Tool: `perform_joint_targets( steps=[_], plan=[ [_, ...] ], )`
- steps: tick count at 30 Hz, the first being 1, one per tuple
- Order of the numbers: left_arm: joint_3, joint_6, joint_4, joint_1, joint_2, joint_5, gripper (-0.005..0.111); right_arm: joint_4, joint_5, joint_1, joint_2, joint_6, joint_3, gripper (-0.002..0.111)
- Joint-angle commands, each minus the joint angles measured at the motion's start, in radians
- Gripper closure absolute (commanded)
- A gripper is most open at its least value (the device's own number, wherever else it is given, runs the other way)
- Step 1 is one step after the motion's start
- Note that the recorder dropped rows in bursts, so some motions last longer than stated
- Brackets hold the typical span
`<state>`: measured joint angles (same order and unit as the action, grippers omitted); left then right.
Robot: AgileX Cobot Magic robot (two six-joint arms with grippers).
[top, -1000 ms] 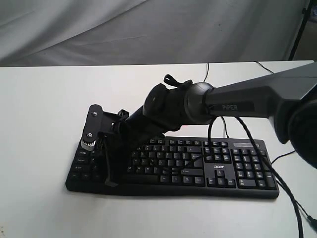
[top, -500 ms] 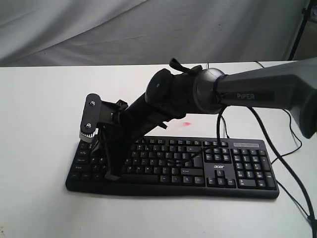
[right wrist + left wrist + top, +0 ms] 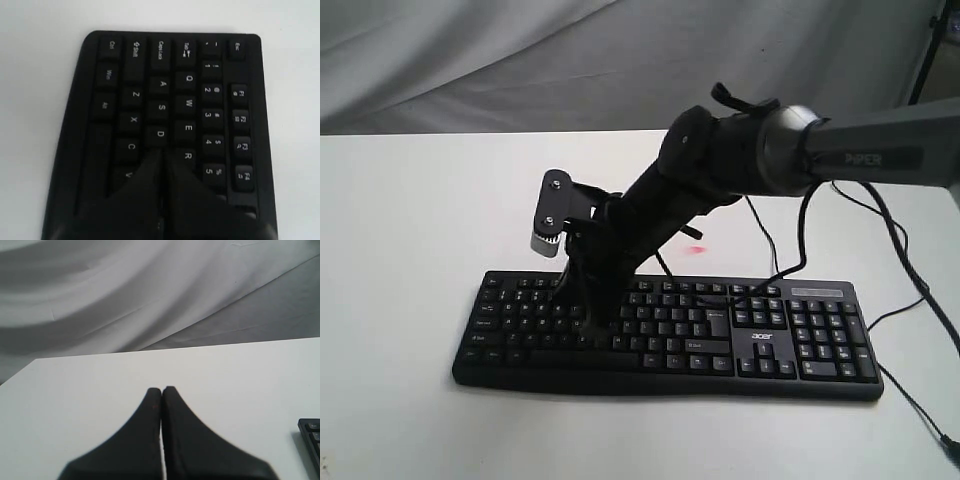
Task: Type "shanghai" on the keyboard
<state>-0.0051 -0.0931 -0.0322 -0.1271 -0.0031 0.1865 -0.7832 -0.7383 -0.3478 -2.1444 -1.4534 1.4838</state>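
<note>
A white table point(image 3: 400, 250) fills the lower part of the exterior view, its top smooth and matte. Behind it hangs a grey cloth point(image 3: 520, 60), draped in broad, soft folds that run diagonally in paler and darker bands. A thin black pole point(image 3: 923, 65) leans in the upper right corner, in front of the cloth. A small pink spot point(image 3: 697, 249) shows on the table near the middle. The light is soft and even, with faint shadows. In the left wrist view the cloth falls behind the table's far edge.
</note>
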Motion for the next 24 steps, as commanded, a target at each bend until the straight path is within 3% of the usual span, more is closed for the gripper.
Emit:
perform_joint_targets(
  steps=[1,24],
  plan=[
    [0.005,0.003,0.001,0.004,0.003,-0.006,0.106,0.069,-0.021,0.014,0.014,0.066,0.002,0.108],
    [0.005,0.003,0.001,0.004,0.003,-0.006,0.106,0.085,0.088,0.010,0.069,0.071,-0.109,0.108]
  ],
)
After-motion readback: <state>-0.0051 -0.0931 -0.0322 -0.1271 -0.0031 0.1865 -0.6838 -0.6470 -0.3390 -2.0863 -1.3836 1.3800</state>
